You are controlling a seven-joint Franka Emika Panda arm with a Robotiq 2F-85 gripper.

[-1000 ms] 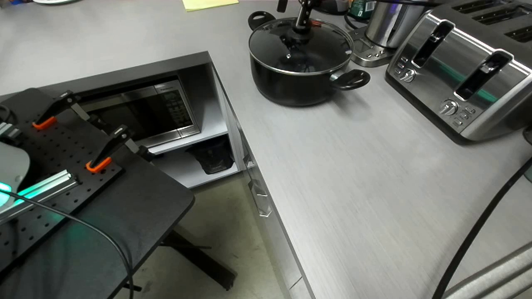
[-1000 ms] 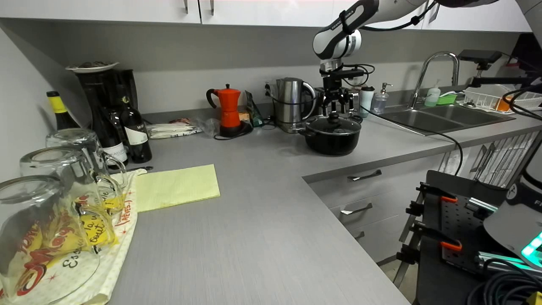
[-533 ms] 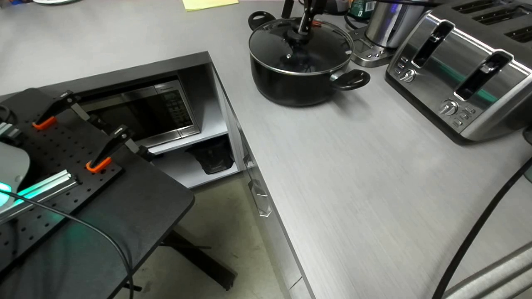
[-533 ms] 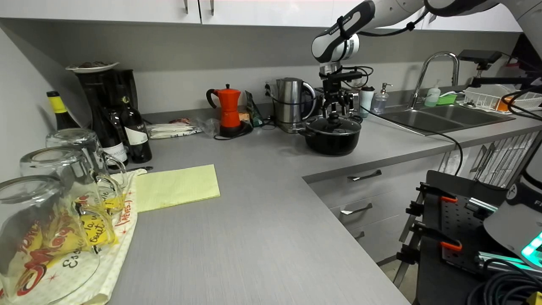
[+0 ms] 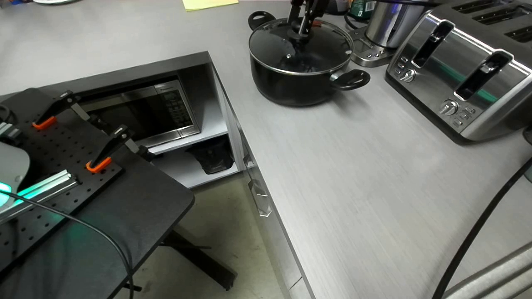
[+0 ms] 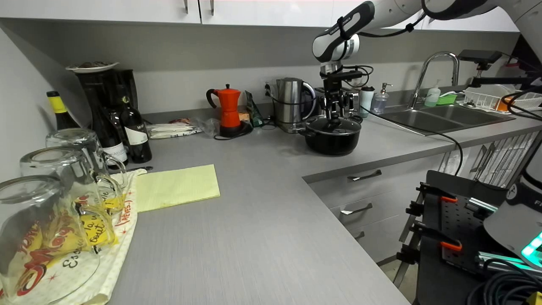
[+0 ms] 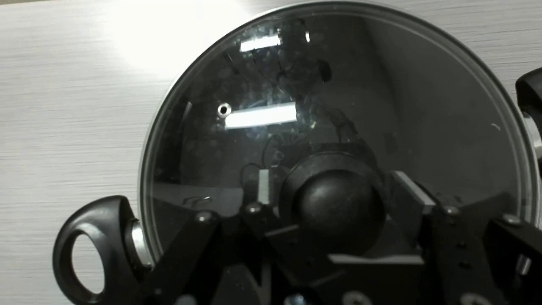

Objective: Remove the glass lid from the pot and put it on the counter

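Observation:
The black pot [image 5: 286, 89] stands on the pale grey counter [image 5: 353, 174] with the glass lid [image 5: 320, 60] seated on its rim. My gripper [image 6: 335, 112] points straight down over the lid's centre. In the wrist view, the lid's round black knob [image 7: 338, 203] sits between the two fingers. They are partly closed, one finger [image 7: 263, 186] close beside the knob and the other finger [image 7: 408, 199] standing off it by a narrow gap. So the gripper is open around the knob, without a visible grip. The knob's underside is hidden.
A steel toaster [image 5: 457, 79] and a kettle [image 6: 291, 99] stand close to the pot. The red moka pot [image 6: 229, 108], a yellow cloth [image 6: 178, 188] and glass mugs [image 6: 55, 182] occupy the counter further along. Sink and faucet [image 6: 449, 67] lie beyond.
My gripper has come down slightly over the knob, and its fingers have drawn closer together on either side of it. Pot and lid have not moved.

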